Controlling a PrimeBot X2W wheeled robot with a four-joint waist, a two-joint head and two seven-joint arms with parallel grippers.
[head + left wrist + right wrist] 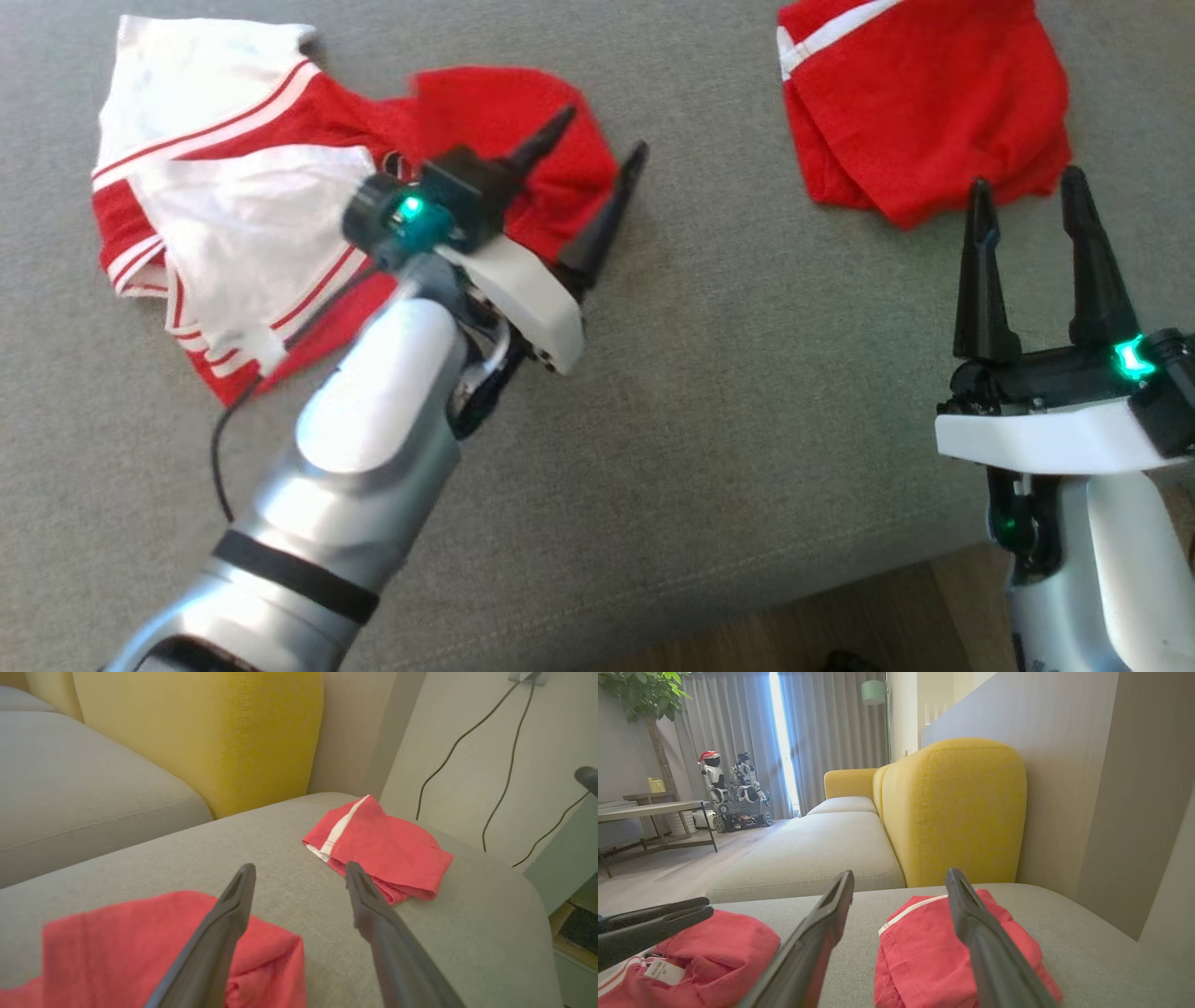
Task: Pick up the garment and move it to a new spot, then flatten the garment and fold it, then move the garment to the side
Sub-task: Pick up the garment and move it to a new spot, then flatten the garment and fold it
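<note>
A crumpled red and white garment (233, 215) lies on the grey sofa cushion (747, 373) at the left. My left gripper (604, 132) hovers over the garment's right red edge, fingers spread and empty. In the left wrist view the left gripper (300, 867) stands open, with the garment's red cloth (131, 938) below its left finger. My right gripper (1025, 177) is open at the lower right, its tips just short of a folded red garment (924, 103). In the right wrist view the right gripper (901, 873) points at that folded piece (924, 947).
A yellow backrest (957, 807) rises behind the cushion. The cushion's front edge and wood floor (840, 625) lie near me. Cables (467, 732) hang on the wall to the right. Another robot (733, 793) and a low table (649, 812) stand far off.
</note>
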